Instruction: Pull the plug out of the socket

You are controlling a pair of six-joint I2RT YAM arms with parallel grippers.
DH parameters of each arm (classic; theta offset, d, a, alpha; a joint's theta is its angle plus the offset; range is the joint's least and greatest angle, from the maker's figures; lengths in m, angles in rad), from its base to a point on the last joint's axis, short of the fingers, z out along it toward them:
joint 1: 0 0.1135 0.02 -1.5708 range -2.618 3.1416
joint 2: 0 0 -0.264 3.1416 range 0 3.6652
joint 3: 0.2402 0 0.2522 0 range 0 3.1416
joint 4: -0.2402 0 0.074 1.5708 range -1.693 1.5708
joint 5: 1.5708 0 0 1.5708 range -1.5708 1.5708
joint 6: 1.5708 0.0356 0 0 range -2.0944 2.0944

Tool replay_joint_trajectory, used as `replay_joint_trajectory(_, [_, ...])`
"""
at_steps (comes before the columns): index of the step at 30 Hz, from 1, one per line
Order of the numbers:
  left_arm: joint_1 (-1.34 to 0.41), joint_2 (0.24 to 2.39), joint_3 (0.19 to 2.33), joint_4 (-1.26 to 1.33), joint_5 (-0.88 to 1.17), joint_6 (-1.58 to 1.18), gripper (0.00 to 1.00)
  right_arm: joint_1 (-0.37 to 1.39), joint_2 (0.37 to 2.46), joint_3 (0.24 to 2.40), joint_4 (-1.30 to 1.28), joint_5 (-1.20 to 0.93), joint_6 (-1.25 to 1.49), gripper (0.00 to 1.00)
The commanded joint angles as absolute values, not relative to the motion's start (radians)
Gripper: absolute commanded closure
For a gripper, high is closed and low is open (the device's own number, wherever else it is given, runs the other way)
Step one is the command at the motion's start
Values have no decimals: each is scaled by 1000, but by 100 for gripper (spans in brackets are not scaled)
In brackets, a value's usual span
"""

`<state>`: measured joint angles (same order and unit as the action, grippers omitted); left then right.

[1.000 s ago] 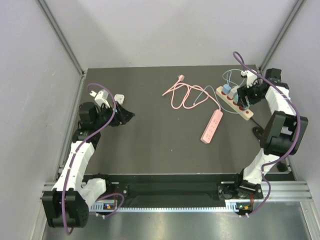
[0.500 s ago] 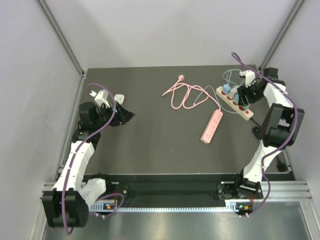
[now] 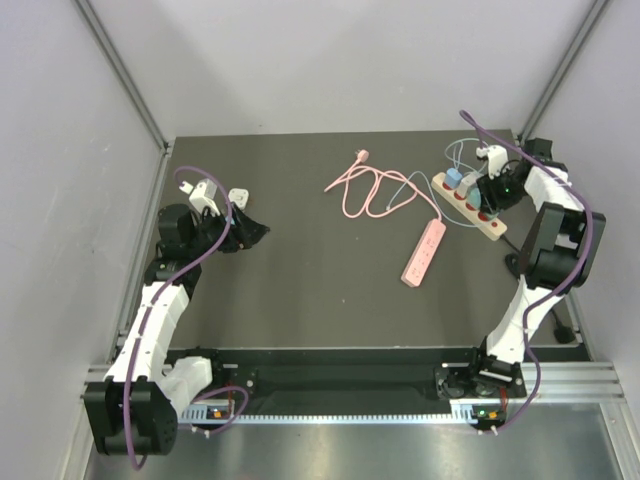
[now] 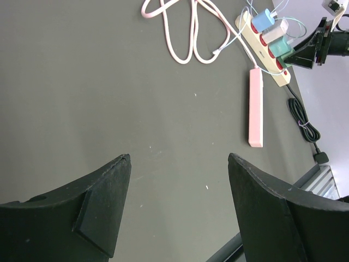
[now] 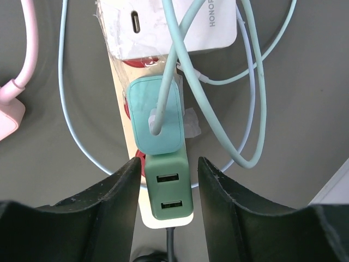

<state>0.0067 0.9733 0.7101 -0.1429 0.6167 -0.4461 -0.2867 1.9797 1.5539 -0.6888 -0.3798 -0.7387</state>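
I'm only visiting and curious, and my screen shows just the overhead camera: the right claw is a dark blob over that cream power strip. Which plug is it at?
Observer: Its wrist camera shows the right gripper straddling a dark green adapter with two USB ports, last on the power strip.
Visitor: Squeezing it?
Observer: Not clamped; thin gaps show on both sides of the adapter.
Visitor: And its neighbour?
Observer: A teal plug with a pale cable, then a white charger marked HONOR.
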Motion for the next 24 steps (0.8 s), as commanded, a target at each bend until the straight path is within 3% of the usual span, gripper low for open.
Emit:
replay_joint_trajectory(1, [8, 973, 706, -109, 635, -439, 23, -295, 1982, 1568, -686, -370, -769, 55])
replay_joint_trajectory(11, [8, 968, 704, -106, 635, -440, 23, -293, 1997, 1555, -692, -367, -778, 61])
replay_joint_trajectory(14, [8, 971, 704, -104, 638, -440, 23, -295, 1996, 1555, -695, -365, -778, 73])
replay_joint_trajectory(15, [8, 971, 704, -103, 640, -440, 23, -295, 1994, 1555, -693, -365, -776, 87])
replay_joint_trajectory(17, [9, 971, 704, -104, 641, -442, 23, -296, 1977, 1551, -678, -367, -763, 100])
replay_joint_trajectory(24, [8, 974, 700, -91, 663, -452, 23, -305, 1841, 1526, -568, -414, -614, 100])
